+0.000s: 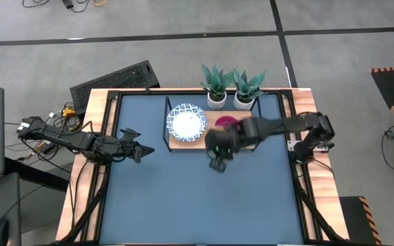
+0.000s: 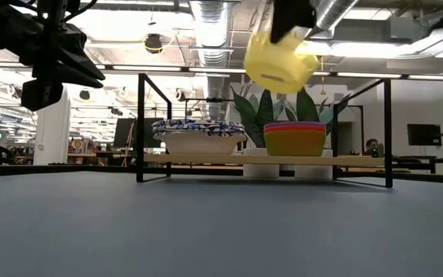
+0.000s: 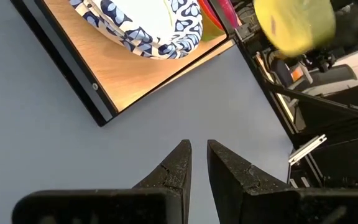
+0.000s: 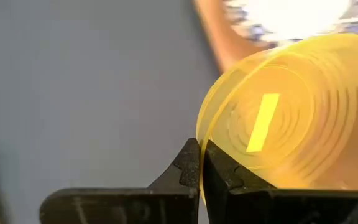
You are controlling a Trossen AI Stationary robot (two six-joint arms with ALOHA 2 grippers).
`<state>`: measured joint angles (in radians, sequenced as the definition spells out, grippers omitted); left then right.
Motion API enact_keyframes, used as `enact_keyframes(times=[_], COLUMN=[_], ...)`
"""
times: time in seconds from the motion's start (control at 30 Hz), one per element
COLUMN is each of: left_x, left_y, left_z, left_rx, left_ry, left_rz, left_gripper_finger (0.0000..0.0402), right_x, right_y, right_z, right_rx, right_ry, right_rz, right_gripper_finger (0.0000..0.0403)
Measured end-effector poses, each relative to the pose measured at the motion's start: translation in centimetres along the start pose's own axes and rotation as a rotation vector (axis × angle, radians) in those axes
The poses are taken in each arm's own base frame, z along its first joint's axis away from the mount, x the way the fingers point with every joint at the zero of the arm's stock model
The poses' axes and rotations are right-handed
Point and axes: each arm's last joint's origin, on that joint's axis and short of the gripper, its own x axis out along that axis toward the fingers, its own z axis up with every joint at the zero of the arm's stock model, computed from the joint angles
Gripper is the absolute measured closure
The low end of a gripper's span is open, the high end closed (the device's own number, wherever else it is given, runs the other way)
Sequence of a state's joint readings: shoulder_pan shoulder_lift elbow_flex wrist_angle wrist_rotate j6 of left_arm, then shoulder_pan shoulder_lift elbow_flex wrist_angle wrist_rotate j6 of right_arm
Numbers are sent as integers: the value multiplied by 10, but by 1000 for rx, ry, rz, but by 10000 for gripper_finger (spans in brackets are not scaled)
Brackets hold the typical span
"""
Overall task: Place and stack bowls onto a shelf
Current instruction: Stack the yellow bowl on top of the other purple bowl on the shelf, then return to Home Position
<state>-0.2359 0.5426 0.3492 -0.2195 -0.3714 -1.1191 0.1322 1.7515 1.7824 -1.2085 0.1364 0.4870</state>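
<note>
My right gripper [image 1: 217, 156] is in mid-air over the table, just near of the shelf [image 1: 174, 143], and is shut on the yellow bowl [image 2: 280, 60]. The arm hides that bowl in the high view. A stack of white bowls with blue rims [image 2: 198, 135] sits on the left half of the shelf board [image 2: 229, 160]. A stack of coloured bowls [image 2: 293, 138], purple on top, sits on the right half. My left gripper [image 1: 139, 151] hovers over the table's left part, its fingers [image 3: 179, 163] a narrow gap apart and holding nothing. My right gripper pinches the yellow bowl's rim [image 4: 201, 163] between its two fingers, coming from above. The bowl hangs tilted below the fingers, and its ringed inside [image 4: 291, 124] faces the wrist camera. It is lifted clear, higher than the shelf's top bar [image 2: 206, 75].
Two small white plant pots [image 1: 217, 100] [image 1: 243, 102] stand behind the shelf at the far edge. The shelf's black wire frame [image 2: 140, 127] rises around the board. Bare blue tabletop [image 1: 197, 205] spreads across the near half.
</note>
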Motion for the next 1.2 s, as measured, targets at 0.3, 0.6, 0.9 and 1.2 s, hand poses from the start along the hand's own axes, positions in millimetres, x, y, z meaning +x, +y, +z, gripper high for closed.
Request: enact_keyframes(times=[0.3,0.6,0.9,1.2], left_x=[0,0,0,0], left_y=[2,4,4,4], left_z=[0,-1,0,0], left_rx=[7,15,16,14], left_ry=[-3,-8,-36,-39], left_rz=[19,43,56,57], left_gripper_finger=[365,365,365,365], right_x=[27,45,61,64], right_y=[-75,-89,-91,-92], right_z=[2,5,-2,-1], right_rx=[-55,-66,-66,-57], right_ry=[224,187,209,186], right_rz=[-155,-149,-149,-137], right_gripper_finger=[380,380,377,315])
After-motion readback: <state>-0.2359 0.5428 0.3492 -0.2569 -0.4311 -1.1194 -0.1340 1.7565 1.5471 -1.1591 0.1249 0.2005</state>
